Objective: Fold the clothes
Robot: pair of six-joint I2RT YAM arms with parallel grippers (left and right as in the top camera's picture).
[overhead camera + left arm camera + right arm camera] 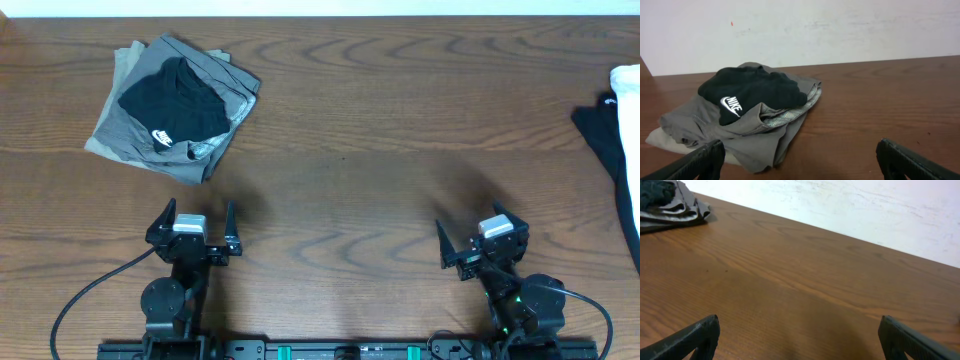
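Observation:
A pile of folded clothes lies at the far left of the table: grey garments with a black Nike garment on top. It also shows in the right wrist view at the top left. More clothes, black and white, lie at the right edge, partly out of frame. My left gripper is open and empty near the front edge, a little in front of the pile. My right gripper is open and empty over bare wood.
The wooden table runs under everything. A white wall stands behind the far edge. Both arm bases and their cables sit along the front edge.

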